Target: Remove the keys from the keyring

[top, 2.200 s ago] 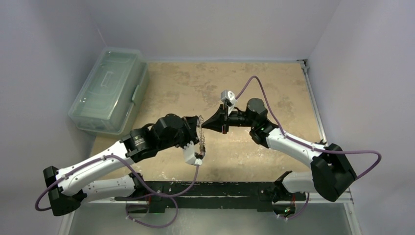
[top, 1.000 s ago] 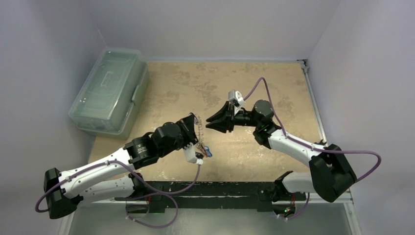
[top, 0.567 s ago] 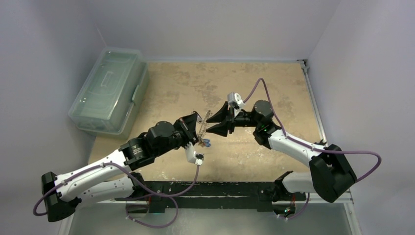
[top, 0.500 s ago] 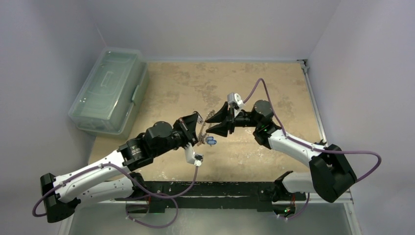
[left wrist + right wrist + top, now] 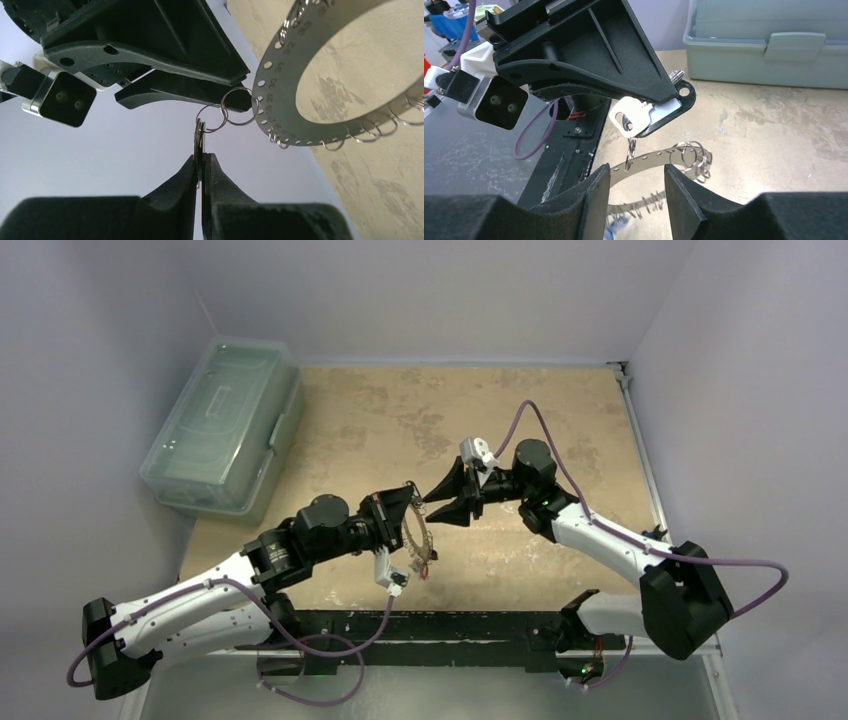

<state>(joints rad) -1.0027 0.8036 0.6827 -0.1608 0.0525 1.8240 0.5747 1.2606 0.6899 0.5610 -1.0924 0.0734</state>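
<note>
The keyring (image 5: 282,97) is a flat silvery band with numbered holes and small split rings along its edge. It hangs in the air from a silver key (image 5: 636,117) by two linked split rings (image 5: 232,107). My left gripper (image 5: 201,159) is shut on that key, seen edge-on in the left wrist view. My right gripper (image 5: 631,192) is open and faces the left one, its fingers (image 5: 596,200) just short of the keyring (image 5: 659,155) and touching nothing. More keys, one blue-headed (image 5: 624,222), dangle blurred below. From above, the grippers (image 5: 410,502) (image 5: 437,504) nearly meet over the keyring (image 5: 420,540).
A translucent grey lidded box (image 5: 220,425) stands at the table's far left, also seen in the right wrist view (image 5: 769,45). A black mounting rail (image 5: 430,625) runs along the near edge. The tan tabletop (image 5: 560,410) lies below both grippers.
My left gripper has turned a little with the key and keyring. My right gripper opened wider and followed it, staying face to face with it.
</note>
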